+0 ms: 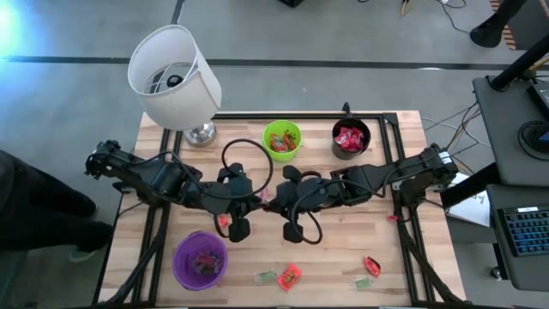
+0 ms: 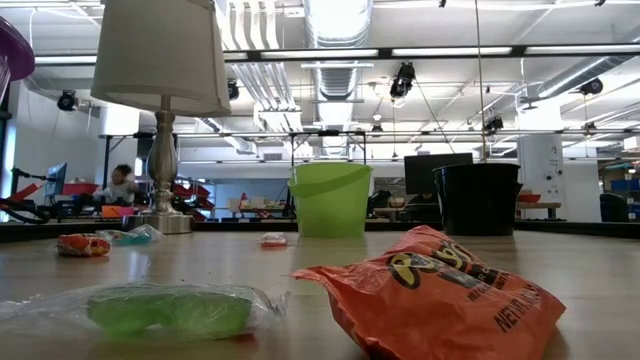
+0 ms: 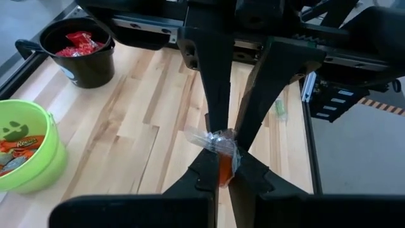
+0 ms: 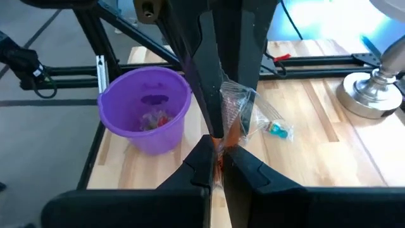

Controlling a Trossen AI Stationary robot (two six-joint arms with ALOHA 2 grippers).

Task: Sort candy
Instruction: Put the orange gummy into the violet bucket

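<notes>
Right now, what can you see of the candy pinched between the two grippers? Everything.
The candy is a small orange-red sweet in clear crinkly wrapper, twisted ends flaring out. The left gripper and right gripper are both shut on it from opposite sides, fingertips meeting at mid-table in the high view. It looks lifted off the wooden table, well clear of it. Nothing else touches it.

Both arms reach in high from opposite sides and meet nose to nose at mid-counter. The left gripper point(image 3: 223, 166) is clamped tight, fingers pinched together. The right gripper point(image 4: 218, 152) faces it, fingers pressed just as tight, the two tips practically touching each other.
</notes>
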